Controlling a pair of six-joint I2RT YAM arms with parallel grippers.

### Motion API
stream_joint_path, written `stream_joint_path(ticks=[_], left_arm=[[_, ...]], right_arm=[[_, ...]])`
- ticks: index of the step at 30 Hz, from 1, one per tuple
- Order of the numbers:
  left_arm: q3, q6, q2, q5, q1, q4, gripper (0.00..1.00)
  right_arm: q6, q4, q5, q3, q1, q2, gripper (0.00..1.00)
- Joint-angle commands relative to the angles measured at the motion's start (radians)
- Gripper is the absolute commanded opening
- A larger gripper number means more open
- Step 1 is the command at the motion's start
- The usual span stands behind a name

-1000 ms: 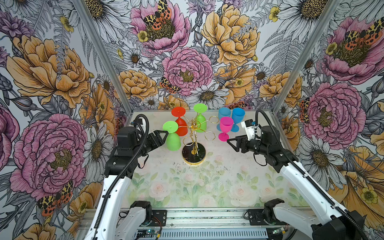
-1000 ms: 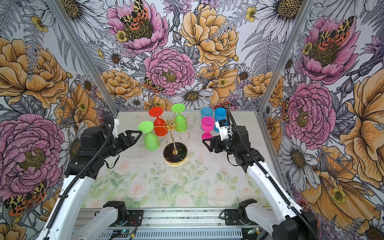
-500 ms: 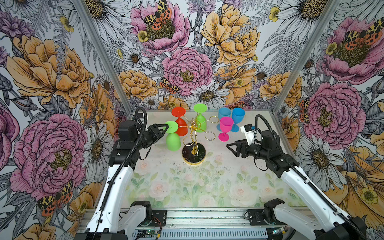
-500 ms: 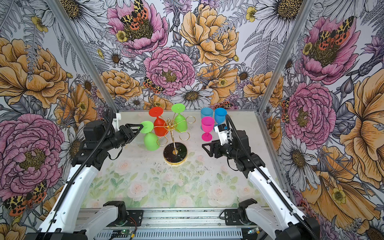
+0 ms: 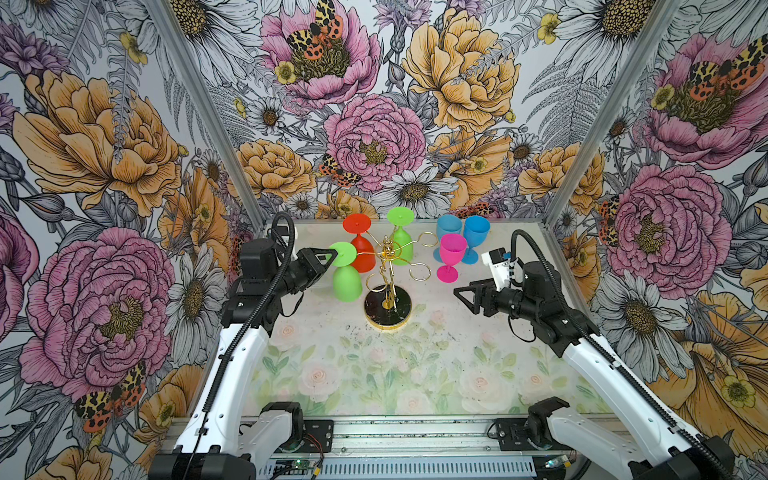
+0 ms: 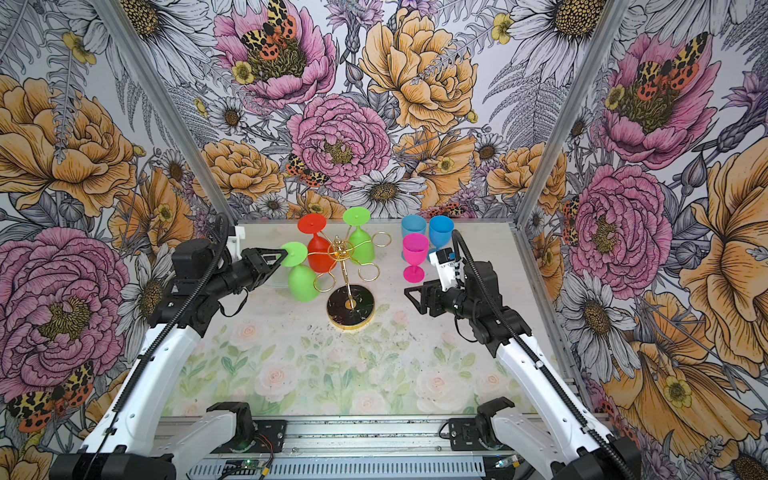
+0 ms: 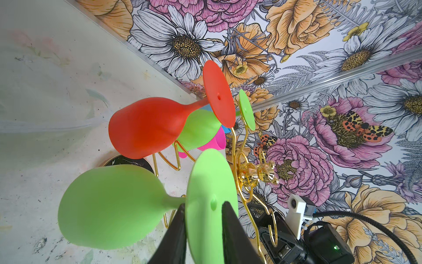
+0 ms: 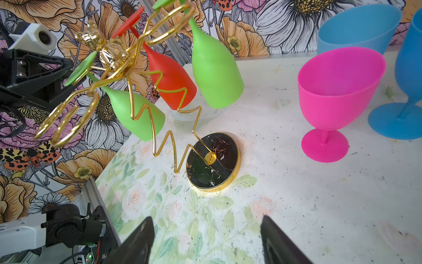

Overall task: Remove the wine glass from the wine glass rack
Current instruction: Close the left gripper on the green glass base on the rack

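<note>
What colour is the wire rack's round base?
The base is black, marbled with pale veins, gold-rimmed; the right wrist view shows it best.

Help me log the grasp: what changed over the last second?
The left tool closed its fingers on the foot disc of the green wine glass nearest it, still hanging on the wine glass rack. The right tool drew back slightly toward the front, jaws open. Rack, other hanging glasses, the standing pink glass and blue glasses stayed put.
</note>
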Motion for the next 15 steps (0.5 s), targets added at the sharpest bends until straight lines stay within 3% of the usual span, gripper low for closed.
stream_joint_path(ticks=[1, 15], left_arm=[[-0.005, -0.007, -0.003, 0.028, 0.009, 0.028, 0.23], [-0.007, -0.060, -0.005, 0.059, 0.009, 0.051, 0.05]], right_arm=[[0.005, 0.016, 0.011, -0.013, 0.010, -0.020, 0.74], [0.000, 0.015, 0.013, -0.016, 0.011, -0.026, 0.73]])
